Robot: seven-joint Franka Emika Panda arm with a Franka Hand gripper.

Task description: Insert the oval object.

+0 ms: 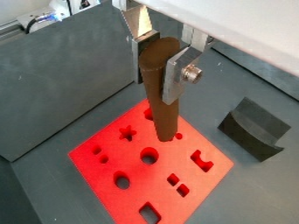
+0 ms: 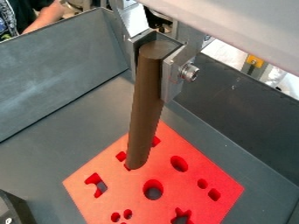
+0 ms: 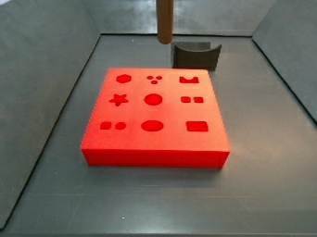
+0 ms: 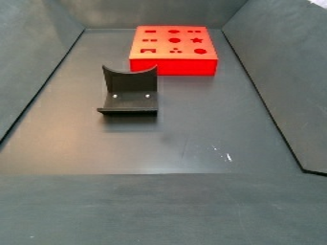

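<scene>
My gripper point(image 1: 160, 66) is shut on the top of the oval object point(image 1: 162, 107), a long smooth brown peg, and holds it upright, tip down. Both wrist views show the peg point(image 2: 142, 114) gripped between the silver fingers point(image 2: 174, 66). Its lower end hangs in the air above the flat red block point(image 1: 107, 163), which has several shaped holes. In a side view only the peg's lower part point(image 3: 164, 22) shows, high over the block's point(image 3: 155, 141) far edge; the gripper is out of frame there. In a side view of the block point(image 4: 179, 65), neither peg nor gripper shows.
The dark grey fixture point(image 3: 195, 54) stands on the floor just beyond the block, and shows in a side view point(image 4: 128, 91) and a wrist view point(image 1: 254, 128). Grey walls point(image 3: 69, 56) enclose the dark floor point(image 4: 166, 163).
</scene>
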